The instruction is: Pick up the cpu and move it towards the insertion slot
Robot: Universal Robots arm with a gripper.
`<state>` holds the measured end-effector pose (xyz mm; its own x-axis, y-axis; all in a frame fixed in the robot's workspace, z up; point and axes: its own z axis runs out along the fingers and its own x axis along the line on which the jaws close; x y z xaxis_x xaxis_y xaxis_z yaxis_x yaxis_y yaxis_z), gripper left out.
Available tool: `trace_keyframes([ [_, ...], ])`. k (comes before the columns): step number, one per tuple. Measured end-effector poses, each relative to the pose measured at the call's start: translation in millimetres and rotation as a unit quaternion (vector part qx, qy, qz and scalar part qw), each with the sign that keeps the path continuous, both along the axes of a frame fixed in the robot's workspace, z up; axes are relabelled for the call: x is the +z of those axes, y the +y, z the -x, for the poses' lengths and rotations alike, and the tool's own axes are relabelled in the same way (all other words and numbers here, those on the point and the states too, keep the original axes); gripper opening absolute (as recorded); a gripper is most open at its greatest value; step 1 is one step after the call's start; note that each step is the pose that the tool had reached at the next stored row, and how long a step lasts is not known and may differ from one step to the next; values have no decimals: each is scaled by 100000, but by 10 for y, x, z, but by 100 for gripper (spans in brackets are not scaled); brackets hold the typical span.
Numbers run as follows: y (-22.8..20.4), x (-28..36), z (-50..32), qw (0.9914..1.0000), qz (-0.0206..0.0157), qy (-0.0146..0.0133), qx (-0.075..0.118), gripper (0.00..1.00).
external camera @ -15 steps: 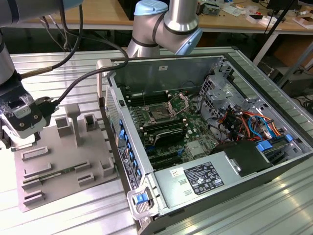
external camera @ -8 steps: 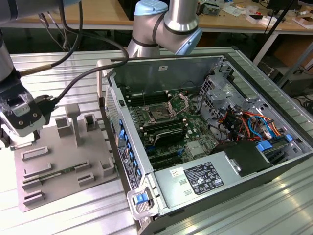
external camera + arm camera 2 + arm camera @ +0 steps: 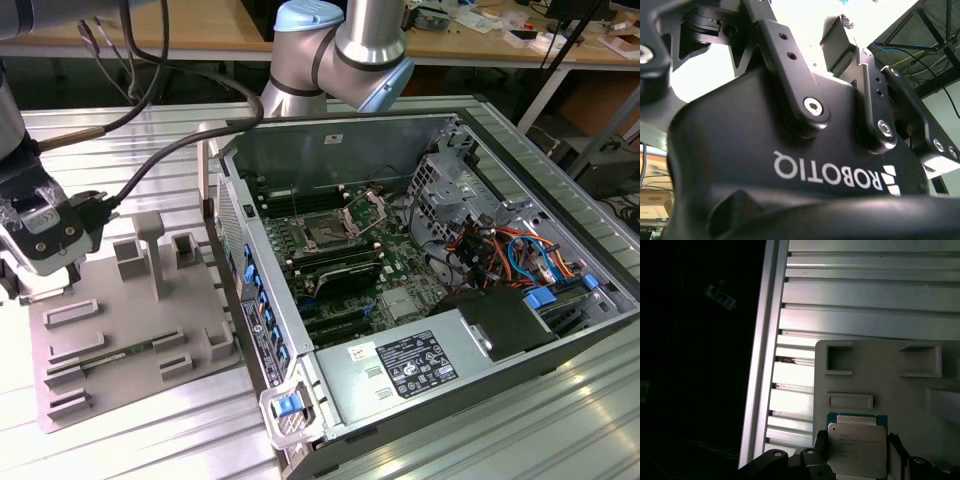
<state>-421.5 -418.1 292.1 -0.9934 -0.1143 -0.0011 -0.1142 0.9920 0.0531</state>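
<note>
Tool [image 3: 856, 442] gripping cpu [image 3: 858, 452], grey tray [image 3: 920, 407] beneath

The cpu [image 3: 857, 450] has a dull, smooth metal lid over a thin green board edge. The gripper [image 3: 858, 460] closed on it is black and semi-matt, with bright steel screw heads [image 3: 813, 106] in the second wrist view.

In the exterior view:
- **At eight o'clock:** the tray [image 3: 130, 345] is matt grey plastic.
- **Under it:** the table [image 3: 120, 140] is ribbed, satin aluminium.
- **At three o'clock:** the case [image 3: 330, 140] is grey sheet metal.
- **In the case:** the slot [image 3: 325, 232] has a shiny silver frame, and the cables [image 3: 500, 250] are sheathed in glossy plastic.
- **At twelve o'clock:** the arm [image 3: 370, 40] is brushed metal with a pale blue plastic cap, and the desk [image 3: 200, 30] is wood.
</note>
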Motion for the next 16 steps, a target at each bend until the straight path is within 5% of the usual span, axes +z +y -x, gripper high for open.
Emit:
trace_keyframes([
  [16, 0, 85, 0, 100000, -46, -1, 2, 55],
])
